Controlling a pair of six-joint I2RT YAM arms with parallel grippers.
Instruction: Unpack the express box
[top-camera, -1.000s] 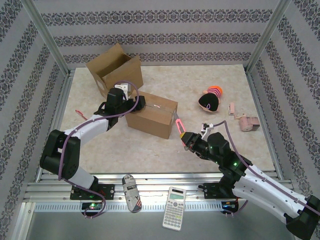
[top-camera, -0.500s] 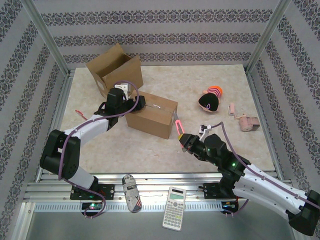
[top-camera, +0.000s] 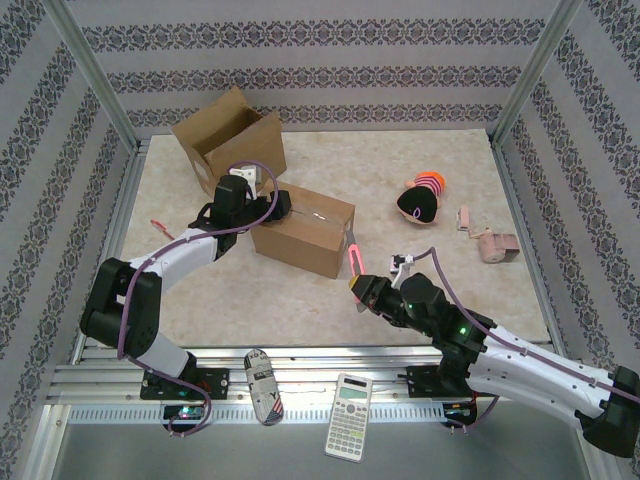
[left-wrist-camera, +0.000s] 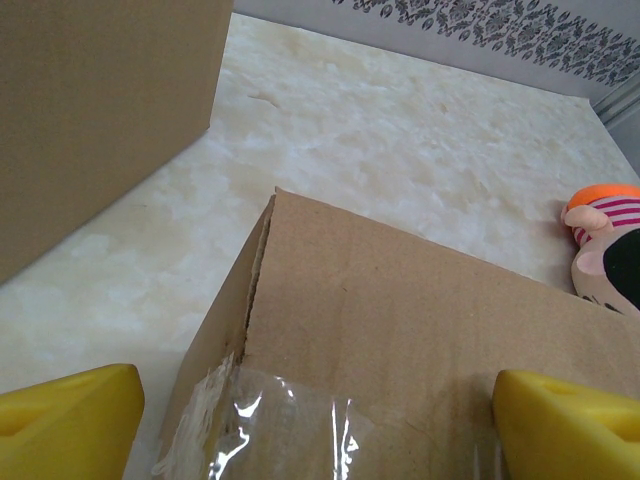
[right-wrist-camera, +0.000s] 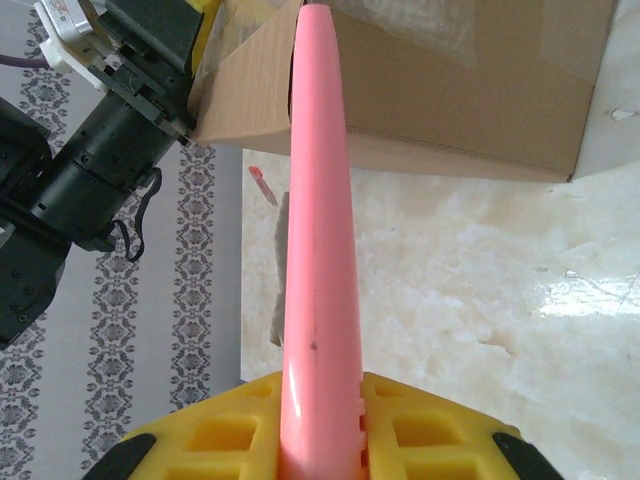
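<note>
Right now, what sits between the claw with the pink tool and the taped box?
Just bare table under the held pink tool, in the right wrist view.

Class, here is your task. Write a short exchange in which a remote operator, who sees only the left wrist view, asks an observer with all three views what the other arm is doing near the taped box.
Operator: My left tool hangs open over a corner of the taped box. Where is the other arm?
Observer: In the top view the right tool is shut on a pink stick, which points at the box's right end.
Operator: Does the stick touch the box?
Observer: I cannot tell. In the right wrist view its tip overlaps the box's upper edge.
</note>
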